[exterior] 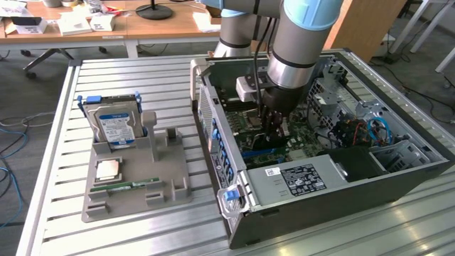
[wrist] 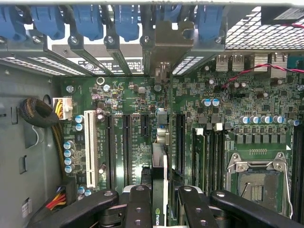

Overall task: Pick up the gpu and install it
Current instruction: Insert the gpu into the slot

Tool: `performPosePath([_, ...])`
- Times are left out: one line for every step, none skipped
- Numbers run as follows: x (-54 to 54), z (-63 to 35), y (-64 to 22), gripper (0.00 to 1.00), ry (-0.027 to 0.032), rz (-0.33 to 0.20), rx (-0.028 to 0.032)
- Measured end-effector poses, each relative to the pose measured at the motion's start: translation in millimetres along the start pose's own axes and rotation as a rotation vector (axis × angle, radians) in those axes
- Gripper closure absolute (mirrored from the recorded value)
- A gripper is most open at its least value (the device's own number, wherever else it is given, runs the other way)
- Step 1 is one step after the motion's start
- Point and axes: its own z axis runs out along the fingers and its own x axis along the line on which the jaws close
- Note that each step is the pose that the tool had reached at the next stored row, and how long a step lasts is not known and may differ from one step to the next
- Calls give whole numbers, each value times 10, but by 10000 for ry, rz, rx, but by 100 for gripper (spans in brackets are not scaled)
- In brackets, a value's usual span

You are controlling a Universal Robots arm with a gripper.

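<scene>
Gpu [wrist: 160, 164] edge-on, gripped between claw [wrist: 160, 194] fingers, over motherboard [wrist: 118, 95] slots

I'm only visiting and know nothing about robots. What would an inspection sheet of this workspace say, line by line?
Surface: slatted metal table, carrying an open computer case and a grey holder.
Job's things: gpu edge-on between the fingers, over the motherboard slots; cannot tell whether it is seated.
Clutter: hard drive, processor chip and RAM stick in the holder.
Grippers: gripper inside the case, shut on the gpu.
Cables: blue and red cables in the case; loose cables on the floor.
Surroundings: wooden desks with boxes and papers.
</scene>
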Motion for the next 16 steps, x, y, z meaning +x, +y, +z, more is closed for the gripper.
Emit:
performPosePath([0, 0, 0, 74, 0, 0, 0])
performPosePath([0, 15, 0, 74, -2, 0, 1])
performPosePath([0, 16, 0, 74, -2, 0, 1])
performPosePath([0, 16, 0, 74, -2, 0, 1])
performPosePath([-3, 18, 0, 74, -5, 0, 2])
performPosePath([-4, 19, 0, 74, -5, -1, 2])
performPosePath([-5, 19, 0, 74, -4, -1, 1])
performPosePath([-6, 20, 0, 74, -4, -1, 1])
performPosePath([-7, 21, 0, 74, -7, 0, 1])
performPosePath([-7, 25, 1, 74, -17, -1, 0])
performPosePath([-7, 29, 1, 74, -26, 0, 0])
performPosePath([-7, 32, 1, 74, -28, -1, 0])
performPosePath([-7, 34, 1, 74, -28, 0, -1])
performPosePath([-6, 35, 2, 74, -28, 0, -1])
performPosePath([-6, 37, 2, 74, -28, 0, -1])
performPosePath([-7, 43, 2, 74, -33, 1, 1])
